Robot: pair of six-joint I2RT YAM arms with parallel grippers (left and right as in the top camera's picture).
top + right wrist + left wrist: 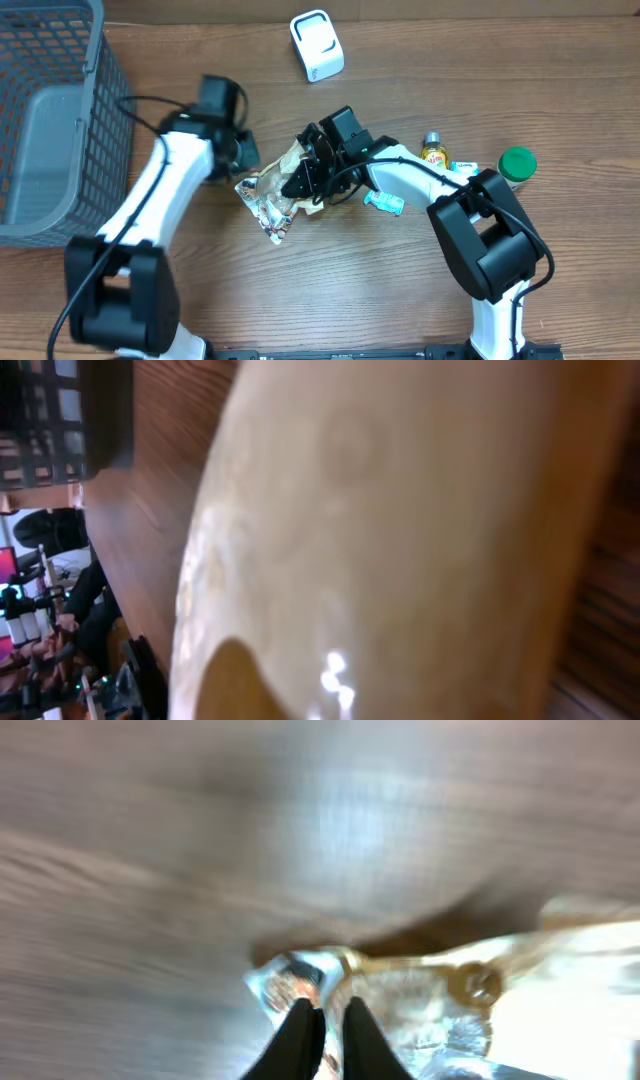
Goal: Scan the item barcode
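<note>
The item is a crinkled foil snack bag (pixel 268 198), silver and tan, lying mid-table. My left gripper (pixel 243 160) is at its left edge. In the left wrist view the black fingers (pixel 300 1035) stand almost together with the bag's foil corner (pixel 290 982) lying free below them. My right gripper (pixel 305 172) sits on the bag's upper right part and looks shut on it. The tan bag surface (pixel 400 510) fills the right wrist view and hides those fingers. The white barcode scanner (pixel 317 45) stands at the far middle of the table.
A grey mesh basket (pixel 50 120) stands at the far left. To the right are a small yellow bottle (pixel 433 150), a green-lidded jar (pixel 517 163) and a teal packet (pixel 385 203).
</note>
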